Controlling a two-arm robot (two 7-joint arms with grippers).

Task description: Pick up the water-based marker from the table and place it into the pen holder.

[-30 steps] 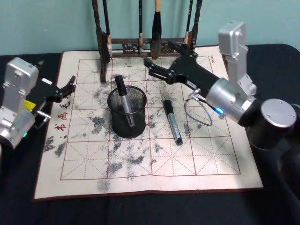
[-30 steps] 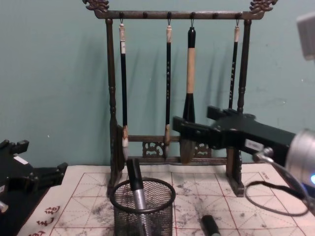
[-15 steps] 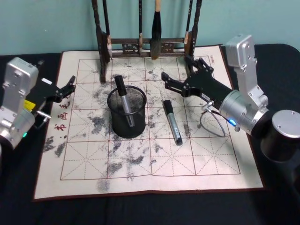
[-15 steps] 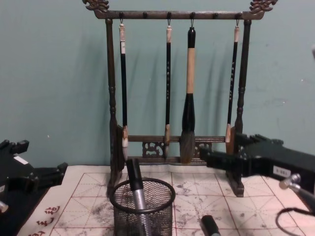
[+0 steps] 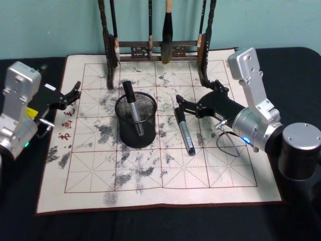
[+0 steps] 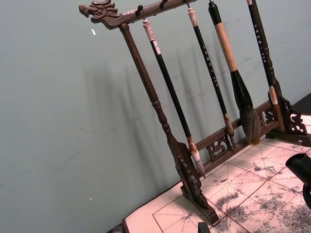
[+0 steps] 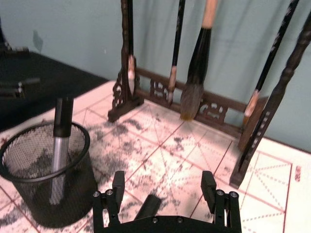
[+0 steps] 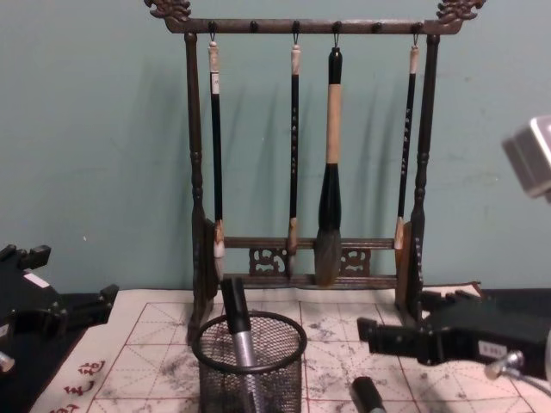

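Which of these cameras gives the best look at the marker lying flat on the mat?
The head view: the marker shows whole, lying right of the pen holder. The chest view catches its black cap at the bottom edge; the right wrist view, one end near the open right gripper.

grid mat [image 5: 165,186] on dark table [image 5: 150,226]

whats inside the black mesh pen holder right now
One marker with a black cap and grey barrel leans inside the pen holder, its cap poking above the rim. The mesh wall hides most of the cup's floor, so anything small lying there cannot be seen.
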